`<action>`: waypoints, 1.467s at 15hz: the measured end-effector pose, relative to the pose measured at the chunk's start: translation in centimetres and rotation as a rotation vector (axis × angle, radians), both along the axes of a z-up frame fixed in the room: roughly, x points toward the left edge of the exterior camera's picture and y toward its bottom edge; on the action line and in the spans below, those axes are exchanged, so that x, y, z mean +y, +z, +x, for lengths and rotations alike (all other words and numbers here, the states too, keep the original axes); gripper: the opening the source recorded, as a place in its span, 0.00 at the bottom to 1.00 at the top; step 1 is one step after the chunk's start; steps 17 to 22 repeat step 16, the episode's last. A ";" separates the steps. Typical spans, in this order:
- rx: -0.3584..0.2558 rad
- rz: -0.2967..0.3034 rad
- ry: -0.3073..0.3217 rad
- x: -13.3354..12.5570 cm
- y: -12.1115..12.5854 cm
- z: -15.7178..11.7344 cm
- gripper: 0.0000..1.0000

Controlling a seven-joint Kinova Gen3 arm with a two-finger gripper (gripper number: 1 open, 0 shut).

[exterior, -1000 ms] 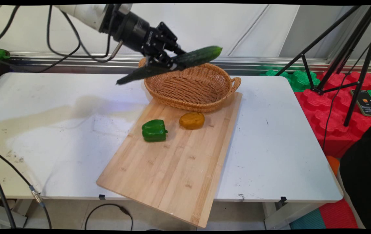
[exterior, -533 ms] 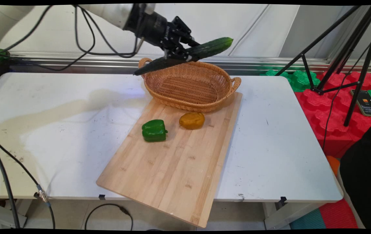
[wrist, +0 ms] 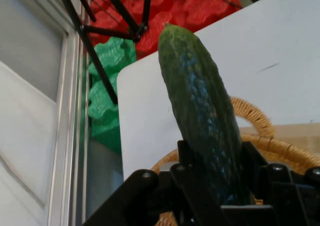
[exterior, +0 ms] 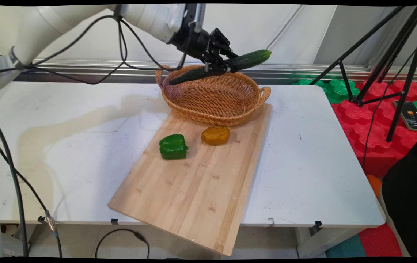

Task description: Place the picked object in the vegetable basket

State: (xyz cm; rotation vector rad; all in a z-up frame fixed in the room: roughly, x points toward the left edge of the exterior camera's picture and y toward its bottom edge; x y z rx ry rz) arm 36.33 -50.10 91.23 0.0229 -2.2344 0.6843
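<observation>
While tool (exterior: 218, 66) grips cucumber (exterior: 246, 60) above basket (exterior: 212, 95), pepper (exterior: 173, 146) sits nearby.

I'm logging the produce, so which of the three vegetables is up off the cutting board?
The cucumber: the hand grips it above the basket, while the green pepper and yellow-brown piece lie on the board.
</observation>
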 end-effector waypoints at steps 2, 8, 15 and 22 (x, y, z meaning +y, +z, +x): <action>-0.008 0.006 0.007 -1.2 -1.2 -0.3 0.00; -0.041 0.049 0.027 -3.4 -4.4 -0.4 0.00; -0.057 0.102 0.057 -4.6 -6.6 -0.2 1.00; -0.056 0.107 0.058 -4.7 -6.6 -0.2 1.00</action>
